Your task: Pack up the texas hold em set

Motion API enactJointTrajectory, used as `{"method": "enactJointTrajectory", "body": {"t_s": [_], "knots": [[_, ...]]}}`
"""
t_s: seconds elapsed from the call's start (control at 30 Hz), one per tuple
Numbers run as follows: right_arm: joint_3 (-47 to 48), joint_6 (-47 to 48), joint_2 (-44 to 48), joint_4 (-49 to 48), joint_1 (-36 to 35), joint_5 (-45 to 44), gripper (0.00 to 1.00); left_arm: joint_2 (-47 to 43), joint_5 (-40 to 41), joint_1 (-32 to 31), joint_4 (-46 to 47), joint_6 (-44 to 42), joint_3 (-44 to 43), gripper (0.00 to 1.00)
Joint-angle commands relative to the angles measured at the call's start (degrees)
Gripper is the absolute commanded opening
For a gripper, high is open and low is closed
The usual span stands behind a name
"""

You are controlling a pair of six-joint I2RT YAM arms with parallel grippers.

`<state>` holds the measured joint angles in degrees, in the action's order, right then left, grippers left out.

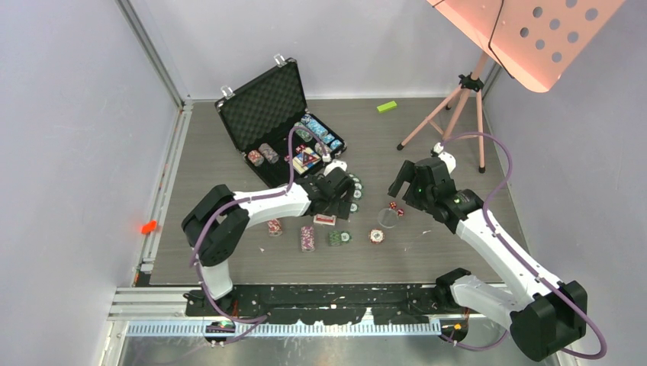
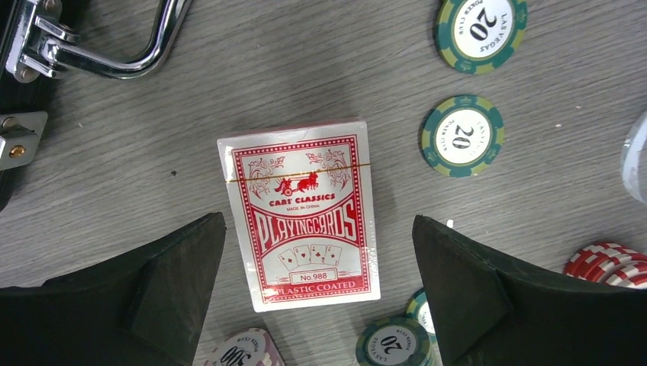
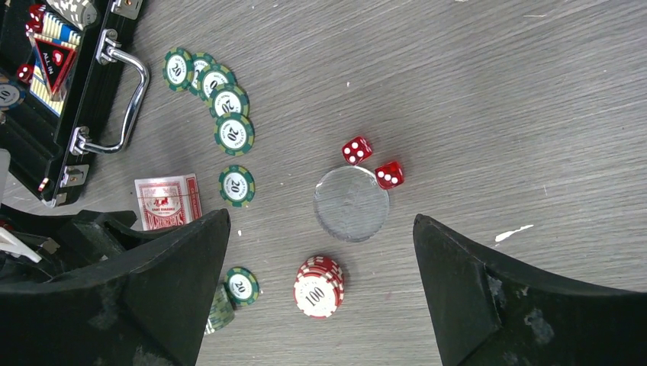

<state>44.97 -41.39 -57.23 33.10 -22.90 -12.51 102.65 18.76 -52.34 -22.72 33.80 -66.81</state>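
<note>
The black briefcase (image 1: 263,107) lies open at the back left, foam lid up, with chips and cards in its tray. A red-backed card deck (image 2: 301,221) lies flat on the table, and my left gripper (image 2: 319,223) hovers open right over it, one finger on each side. Green 20 chips (image 2: 461,136) lie beside the deck. My right gripper (image 3: 321,219) is open above a red 100 chip stack (image 3: 317,286), a clear round disc (image 3: 351,203) and two red dice (image 3: 356,149). More chip stacks (image 1: 307,238) stand near the table's front.
A small green block (image 1: 387,107) lies at the back. A pink tripod (image 1: 458,114) carrying a pink perforated board (image 1: 534,38) stands at the back right. The case's silver handle (image 2: 122,53) is just beyond the deck. Walls close in left and right.
</note>
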Motion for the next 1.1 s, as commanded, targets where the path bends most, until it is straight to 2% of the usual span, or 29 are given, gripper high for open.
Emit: {"method": "enactJointTrajectory", "body": {"t_s": [0.0, 0.27, 0.83, 1.07], "knots": [[-0.23, 0.81, 0.66, -1.98, 0.37, -0.4, 0.97, 0.72, 2.64, -0.31, -1.07, 0.09, -2.28, 0.96], [-0.42, 0.63, 0.43, -1.99, 0.4, -0.33, 0.96, 1.63, 2.41, -0.4, -1.2, 1.37, -1.41, 0.83], [-0.81, 0.73, 0.89, -1.98, 0.48, -0.37, 0.95, 3.11, 2.77, -0.31, -3.52, 0.72, -3.39, 0.73], [-0.76, 0.82, 0.76, -1.92, 0.49, -0.39, 0.95, 2.49, 2.3, -0.31, -3.83, -1.64, -4.45, 0.6]]}}
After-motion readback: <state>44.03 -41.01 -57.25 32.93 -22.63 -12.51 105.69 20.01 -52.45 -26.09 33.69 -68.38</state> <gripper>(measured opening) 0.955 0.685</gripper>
